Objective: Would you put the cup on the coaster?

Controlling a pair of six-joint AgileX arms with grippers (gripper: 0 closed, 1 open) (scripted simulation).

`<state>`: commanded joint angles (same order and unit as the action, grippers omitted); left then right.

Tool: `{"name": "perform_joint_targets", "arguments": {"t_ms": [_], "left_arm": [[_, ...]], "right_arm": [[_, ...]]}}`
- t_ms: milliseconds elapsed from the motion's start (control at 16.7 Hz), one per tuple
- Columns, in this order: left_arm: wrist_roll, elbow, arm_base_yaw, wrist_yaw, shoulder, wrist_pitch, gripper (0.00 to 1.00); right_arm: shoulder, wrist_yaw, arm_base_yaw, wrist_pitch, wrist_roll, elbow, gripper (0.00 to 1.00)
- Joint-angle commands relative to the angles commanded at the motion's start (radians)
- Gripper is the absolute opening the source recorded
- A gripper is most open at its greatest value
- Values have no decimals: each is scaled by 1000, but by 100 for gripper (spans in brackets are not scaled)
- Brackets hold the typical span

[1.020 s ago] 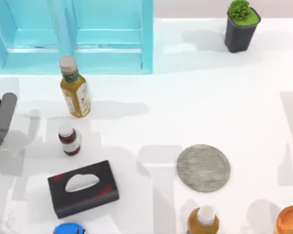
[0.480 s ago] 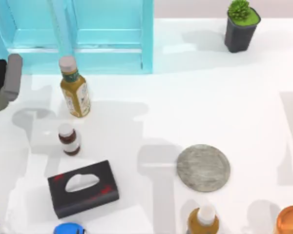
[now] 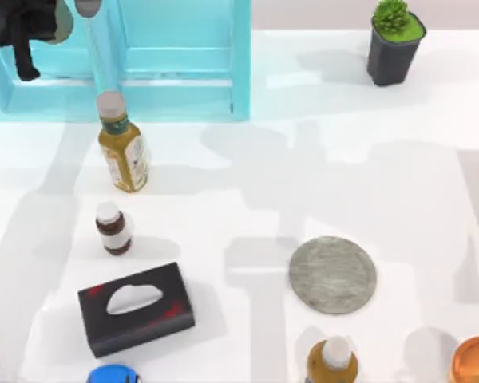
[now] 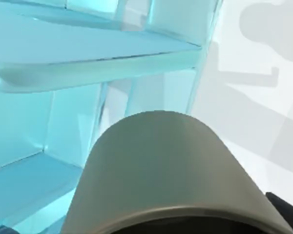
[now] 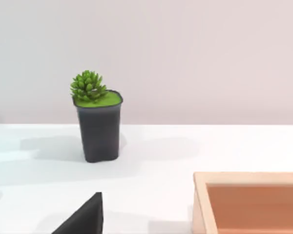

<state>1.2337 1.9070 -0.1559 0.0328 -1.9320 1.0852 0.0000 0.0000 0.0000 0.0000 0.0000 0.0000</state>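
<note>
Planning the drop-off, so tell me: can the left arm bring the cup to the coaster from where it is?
Probably yes. The left gripper holds the cup above the blue shelf at the top view's upper left; the coaster lies bare, with open table between.

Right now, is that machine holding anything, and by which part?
The left claw holds the cup high above the blue shelf; where exactly it grips cannot be told.

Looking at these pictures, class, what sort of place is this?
Probably a rendered tabletop test scene, not a real room: a plain white table holding unrelated household items, such as a tissue box, potted plant and turquoise shelf.
</note>
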Motion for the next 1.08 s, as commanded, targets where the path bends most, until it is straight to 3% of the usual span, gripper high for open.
{"name": "perform_joint_targets", "arguments": {"t_ms": [420, 780, 1080], "left_arm": [[-483, 310, -251, 61, -199, 285, 0], [-1125, 532, -461, 112, -447, 503, 0], [-1658, 711, -623, 102, -632, 589, 0]], "right_arm": [[0, 0, 0, 0, 0, 0, 100], [0, 0, 0, 0, 0, 0, 100], [0, 0, 0, 0, 0, 0, 100]]}}
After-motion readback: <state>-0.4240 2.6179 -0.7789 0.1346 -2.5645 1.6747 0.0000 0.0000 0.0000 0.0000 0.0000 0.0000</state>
